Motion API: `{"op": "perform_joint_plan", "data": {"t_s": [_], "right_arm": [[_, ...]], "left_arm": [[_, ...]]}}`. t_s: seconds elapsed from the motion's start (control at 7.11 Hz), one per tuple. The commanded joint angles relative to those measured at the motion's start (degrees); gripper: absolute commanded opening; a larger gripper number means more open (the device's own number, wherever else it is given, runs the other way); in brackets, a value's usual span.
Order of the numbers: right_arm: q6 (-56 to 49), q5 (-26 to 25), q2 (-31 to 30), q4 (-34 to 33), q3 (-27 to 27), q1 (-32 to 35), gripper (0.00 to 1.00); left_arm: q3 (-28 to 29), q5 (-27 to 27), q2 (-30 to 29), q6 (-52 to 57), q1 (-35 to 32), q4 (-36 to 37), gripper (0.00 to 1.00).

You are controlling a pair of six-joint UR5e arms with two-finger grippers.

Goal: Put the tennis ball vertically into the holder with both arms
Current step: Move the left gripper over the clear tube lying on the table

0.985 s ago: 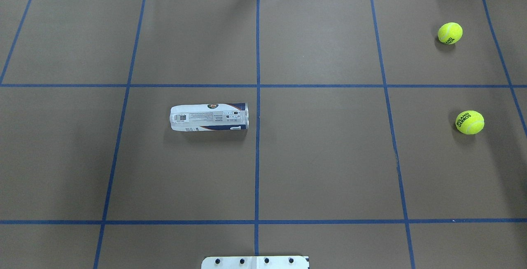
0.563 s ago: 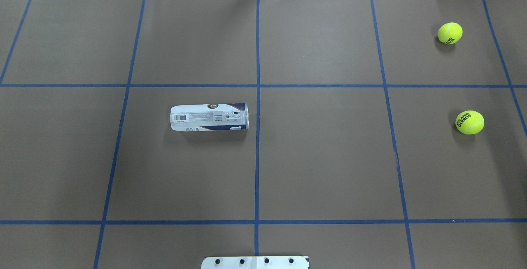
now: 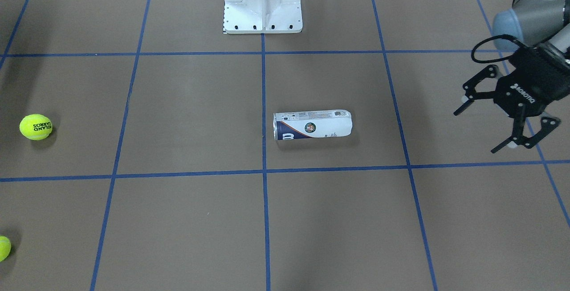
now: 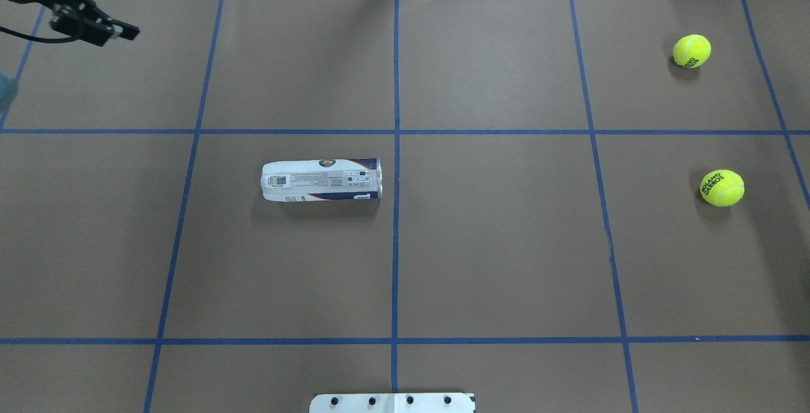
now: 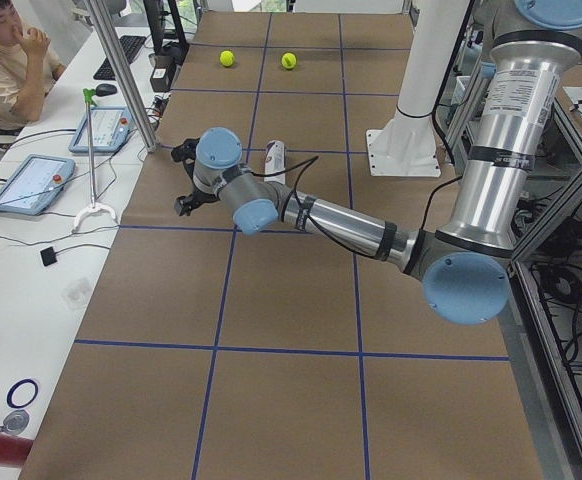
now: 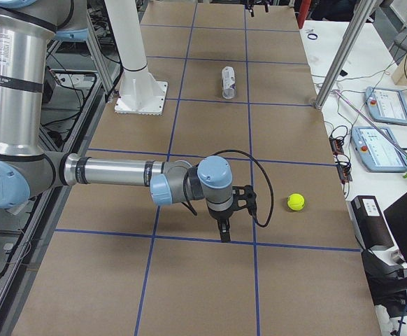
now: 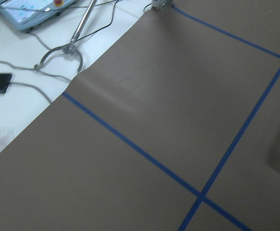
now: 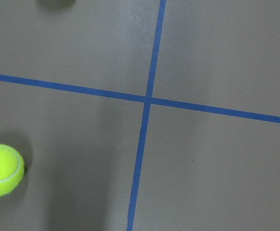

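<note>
Just at the robot's edge of the bench (image 4: pixel 506 242), a brown sheet gridded with blue tape (image 4: pixel 506 340), stands the white pedestal base (image 4: pixel 392 402). Farther out, in the middle row of squares, the holder (image 4: pixel 321 179) lies on its side, not upright, its length running across the bench. Its silver-rimmed mouth points toward the centre tape line (image 4: pixel 395 261) and stops just beside it, on the robot's left half. Its barcode (image 4: pixel 276 180) faces up, and nothing touches it.

In the same row, well apart at the right end, one tennis ball (image 4: pixel 721 187) rests on the sheet with black lettering showing. The right pincer (image 6: pixel 225 234) hangs over that end of the bench. It shows only from the side camera, its fingers spread wide. Its wrist camera looks down on a tape crossing (image 8: pixel 147 100) with a ball (image 8: pixel 3 171) at the lower left edge.

A second tennis ball (image 4: pixel 691 50) sits one row farther out. At the far left corner the left pincer (image 3: pixel 483 126) hovers above the sheet, fingers spread wide with nothing between them, well apart from the holder. Beyond the far edge a white desk (image 5: pixel 21 320) carries tablets (image 5: pixel 31 183), and a person (image 5: pixel 6 55) sits there.
</note>
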Motion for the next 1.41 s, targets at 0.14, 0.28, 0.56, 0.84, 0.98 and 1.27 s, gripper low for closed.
{"op": "perform_joint_plan", "data": {"t_s": [0.14, 0.28, 0.56, 0.84, 0.98, 1.27], "right_arm": [[0.1, 0.0, 0.0, 0.2, -0.1, 0.0, 0.99], [0.1, 0.0, 0.0, 0.2, -0.1, 0.0, 0.99], [0.1, 0.0, -0.1, 0.2, -0.1, 0.0, 0.99], [0.1, 0.0, -0.5, 0.2, 0.0, 0.0, 0.99], [0.1, 0.1, -0.7, 0.2, 0.0, 0.0, 0.99], [0.1, 0.1, -0.8, 0.2, 0.0, 0.0, 0.99]], "left_arm": [[-0.4, 13.2, -4.9, 0.6, 15.9, 3.1, 1.0], [-0.5, 13.2, -8.0, 3.3, 17.8, 9.0, 1.0], [-0.5, 16.0, -12.1, 10.5, 22.3, 19.6, 1.0], [-0.3, 19.7, -16.6, 12.0, 26.6, 27.8, 1.0], [0.1, 23.7, -19.0, 12.0, 29.5, 30.9, 1.0], [3.9, 27.9, -21.8, 12.0, 31.7, 31.7, 1.0]]}}
